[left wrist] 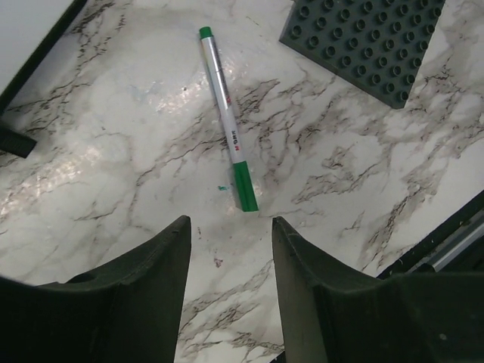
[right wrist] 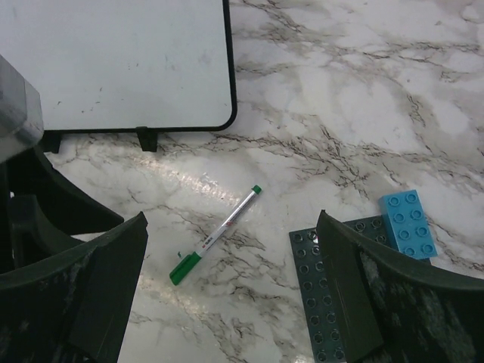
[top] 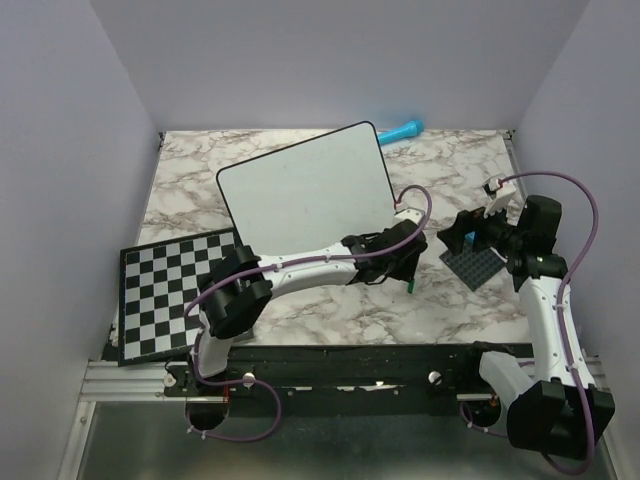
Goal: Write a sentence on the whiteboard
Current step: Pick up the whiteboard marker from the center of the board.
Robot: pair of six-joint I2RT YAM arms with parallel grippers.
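Observation:
The whiteboard (top: 300,190) lies tilted at the back middle of the marble table, and its lower right corner shows in the right wrist view (right wrist: 113,60). No sentence shows on it; the face is blank apart from faint specks. A green-capped marker (left wrist: 227,121) lies loose on the table, capped, just beyond my left gripper (left wrist: 231,223). That gripper's jaws are apart, with only bare table between them. In the overhead view the left gripper (top: 408,262) hovers over the marker (top: 411,286). My right gripper (right wrist: 232,218) is wide open above the table and holds nothing.
A black-and-white checkerboard (top: 170,290) lies at the near left. A dark grey studded baseplate (top: 478,262) sits to the right of the marker, with a light blue brick (right wrist: 408,224) on it. A turquoise object (top: 402,131) rests by the back wall. Walls enclose three sides.

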